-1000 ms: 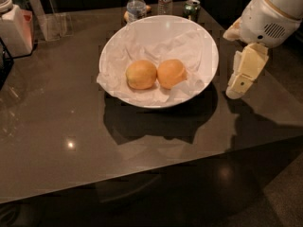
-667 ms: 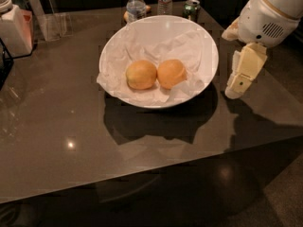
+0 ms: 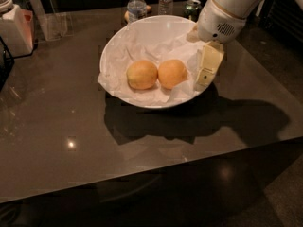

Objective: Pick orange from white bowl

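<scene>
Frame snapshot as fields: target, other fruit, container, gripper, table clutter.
target: orange, image-right of the two fruits in the bowl, not held
other fruit: paler orange, close beside it on the image-left
container: white bowl, lined with crumpled paper
gripper: gripper at the bowl's image-right rim, apart from the target
clutter: water bottle behind the bowl on the dark table

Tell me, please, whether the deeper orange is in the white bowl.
In: the orange rests on paper inside the white bowl; the tool hangs over the rim beside it.
</scene>
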Controlling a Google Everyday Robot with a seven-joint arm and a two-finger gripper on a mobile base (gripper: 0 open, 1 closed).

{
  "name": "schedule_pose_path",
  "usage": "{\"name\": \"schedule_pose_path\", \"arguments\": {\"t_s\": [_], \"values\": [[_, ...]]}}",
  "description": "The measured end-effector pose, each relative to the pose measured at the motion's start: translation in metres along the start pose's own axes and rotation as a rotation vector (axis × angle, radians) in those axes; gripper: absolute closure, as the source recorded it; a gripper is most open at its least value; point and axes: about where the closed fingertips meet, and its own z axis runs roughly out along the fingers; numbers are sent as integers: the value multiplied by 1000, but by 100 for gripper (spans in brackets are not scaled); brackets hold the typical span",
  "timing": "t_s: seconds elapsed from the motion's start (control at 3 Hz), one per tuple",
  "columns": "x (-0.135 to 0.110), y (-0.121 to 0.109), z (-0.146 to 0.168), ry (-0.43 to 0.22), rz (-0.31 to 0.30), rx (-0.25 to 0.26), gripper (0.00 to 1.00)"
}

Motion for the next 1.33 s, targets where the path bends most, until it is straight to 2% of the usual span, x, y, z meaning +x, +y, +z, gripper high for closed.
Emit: {"name": "schedule_pose_path", "arguments": {"t_s": [0.33,0.67,1.0,1.33], "values": [[-3,-4,2,-7,-2,12,15],[-5,-6,3,-10,-3,17,35],[-9,-12,-7,-13,-2,50,27],[-16,-18,-13,-6,-14,57,22]]}}
